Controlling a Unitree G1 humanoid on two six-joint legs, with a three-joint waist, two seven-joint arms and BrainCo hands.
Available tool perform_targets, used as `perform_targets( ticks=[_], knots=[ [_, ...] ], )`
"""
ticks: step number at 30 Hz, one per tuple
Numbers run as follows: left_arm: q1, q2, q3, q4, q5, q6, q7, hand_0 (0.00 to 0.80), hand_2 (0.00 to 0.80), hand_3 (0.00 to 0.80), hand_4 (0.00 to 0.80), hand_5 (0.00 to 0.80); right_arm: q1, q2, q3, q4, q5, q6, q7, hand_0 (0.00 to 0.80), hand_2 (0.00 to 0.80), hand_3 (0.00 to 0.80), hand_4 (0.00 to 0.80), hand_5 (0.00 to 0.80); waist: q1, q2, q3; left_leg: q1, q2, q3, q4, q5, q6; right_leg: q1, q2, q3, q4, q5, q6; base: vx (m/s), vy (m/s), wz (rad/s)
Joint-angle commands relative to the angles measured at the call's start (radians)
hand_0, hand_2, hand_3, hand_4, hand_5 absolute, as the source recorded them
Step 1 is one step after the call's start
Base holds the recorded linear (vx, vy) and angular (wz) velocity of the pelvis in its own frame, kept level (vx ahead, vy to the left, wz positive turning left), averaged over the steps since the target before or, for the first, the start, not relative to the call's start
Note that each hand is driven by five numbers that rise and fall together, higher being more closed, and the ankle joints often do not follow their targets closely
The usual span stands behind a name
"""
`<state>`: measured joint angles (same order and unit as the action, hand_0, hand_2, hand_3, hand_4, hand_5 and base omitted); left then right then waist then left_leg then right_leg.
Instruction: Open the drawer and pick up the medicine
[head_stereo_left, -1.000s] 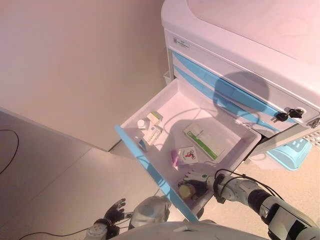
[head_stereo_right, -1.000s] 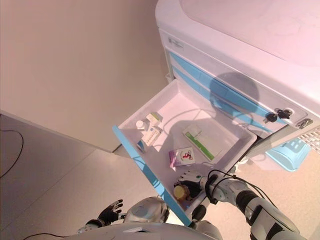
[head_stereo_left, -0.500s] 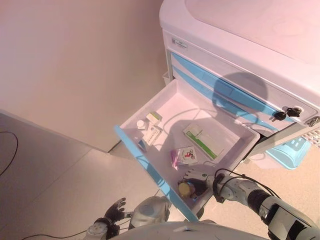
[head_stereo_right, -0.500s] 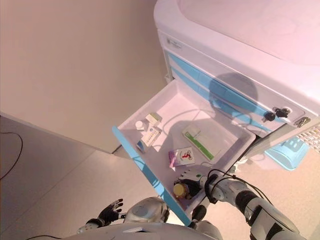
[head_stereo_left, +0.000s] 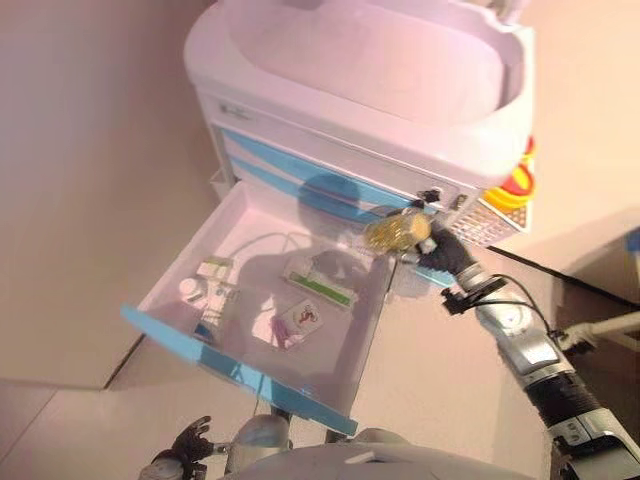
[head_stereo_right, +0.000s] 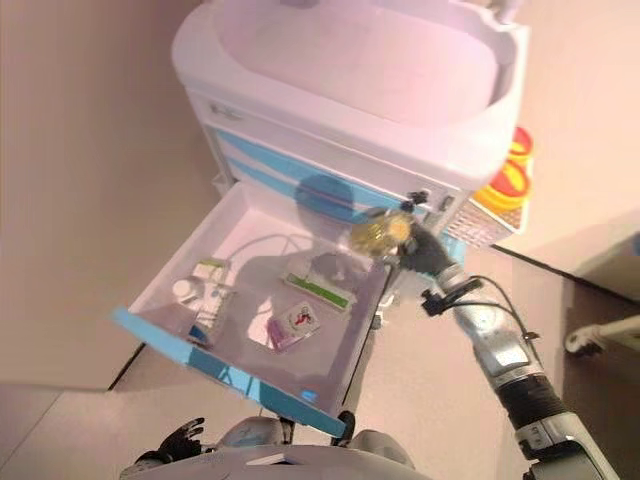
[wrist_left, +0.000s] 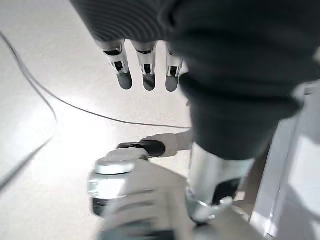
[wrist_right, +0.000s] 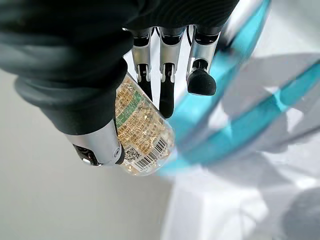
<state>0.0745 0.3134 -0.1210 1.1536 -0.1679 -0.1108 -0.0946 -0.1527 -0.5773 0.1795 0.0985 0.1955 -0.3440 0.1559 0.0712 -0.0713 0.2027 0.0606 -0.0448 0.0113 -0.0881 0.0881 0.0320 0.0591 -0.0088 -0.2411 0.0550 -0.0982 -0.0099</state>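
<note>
Open drawer (head_stereo_left: 345, 345) with boxes (head_stereo_left: 318, 283), cart front (head_stereo_left: 330, 160) close behind.

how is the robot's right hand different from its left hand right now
The right hand is raised in front of the cabinet, beside the open drawer; the left hand hangs low near the floor. The right hand's fingers are curled round a clear medicine bottle; the left hand holds nothing, its fingers relaxed. Both have silver, dark-tipped fingers and a dark ribbed cover.
</note>
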Motion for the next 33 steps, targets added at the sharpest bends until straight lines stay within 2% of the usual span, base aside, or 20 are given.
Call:
perform_targets(
  ticks=[1,6,16,25,29,33],
  knots=[
    [-0.077,-0.049,-0.010,-0.001,-0.046,0.036,0.010,0.000,0.000,0.000,0.000,0.000,-0.016,0.004,0.005,-0.109,0.139,0.022,0.031,0.800,0.800,0.800,0.800,0.800,-0.025,0.026,-0.060,0.009,-0.031,0.022,0.038,-0.125,0.015,-0.030,-0.069,0.051,0.005,0.070,0.104,0.014,0.002,-0.32],
    [-0.091,-0.048,-0.018,-0.037,-0.069,0.085,0.006,0.000,0.000,0.000,0.000,0.000,-0.031,0.031,-0.037,-0.129,0.238,0.083,0.050,0.800,0.800,0.800,0.800,0.800,-0.046,0.034,-0.069,0.022,-0.026,0.045,0.038,-0.128,0.012,-0.017,-0.057,0.067,-0.013,0.071,0.092,0.001,-0.007,-0.20],
    [-0.100,-0.027,-0.005,-0.056,-0.067,0.146,-0.013,0.000,0.000,0.000,0.000,0.000,-0.089,0.016,-0.089,-0.156,0.318,0.146,0.032,0.800,0.800,0.800,0.800,0.800,-0.052,0.043,-0.070,0.028,-0.019,0.055,0.034,-0.125,0.002,0.000,-0.046,0.059,-0.031,0.064,0.078,-0.019,-0.008,-0.01],
    [-0.097,0.016,0.012,-0.054,-0.050,0.170,-0.064,0.000,0.000,0.000,0.000,0.000,-0.191,-0.071,-0.194,-0.222,0.516,0.220,0.039,0.800,0.800,0.800,0.800,0.800,-0.063,0.042,-0.083,0.032,-0.013,0.055,0.033,-0.125,-0.007,0.005,-0.039,0.064,-0.026,0.052,0.070,0.000,0.000,0.00],
    [-0.113,0.029,0.008,-0.054,-0.055,0.179,-0.081,0.000,0.000,0.000,0.000,0.000,-0.288,-0.118,-0.193,-0.198,0.497,0.212,0.025,0.800,0.800,0.800,0.800,0.800,-0.060,0.042,-0.089,0.037,-0.012,0.053,0.034,-0.126,-0.010,0.012,-0.039,0.064,-0.024,0.047,0.069,0.002,0.007,-0.02],
    [-0.136,0.038,0.000,-0.042,-0.071,0.178,-0.088,0.000,0.000,0.000,0.000,0.000,-0.421,-0.185,-0.160,-0.124,0.466,0.236,0.018,0.800,0.800,0.800,0.800,0.800,-0.045,0.039,-0.101,0.040,-0.013,0.045,0.030,-0.123,-0.013,0.020,-0.041,0.051,-0.025,0.043,0.067,0.006,0.008,0.00]
  ],
)
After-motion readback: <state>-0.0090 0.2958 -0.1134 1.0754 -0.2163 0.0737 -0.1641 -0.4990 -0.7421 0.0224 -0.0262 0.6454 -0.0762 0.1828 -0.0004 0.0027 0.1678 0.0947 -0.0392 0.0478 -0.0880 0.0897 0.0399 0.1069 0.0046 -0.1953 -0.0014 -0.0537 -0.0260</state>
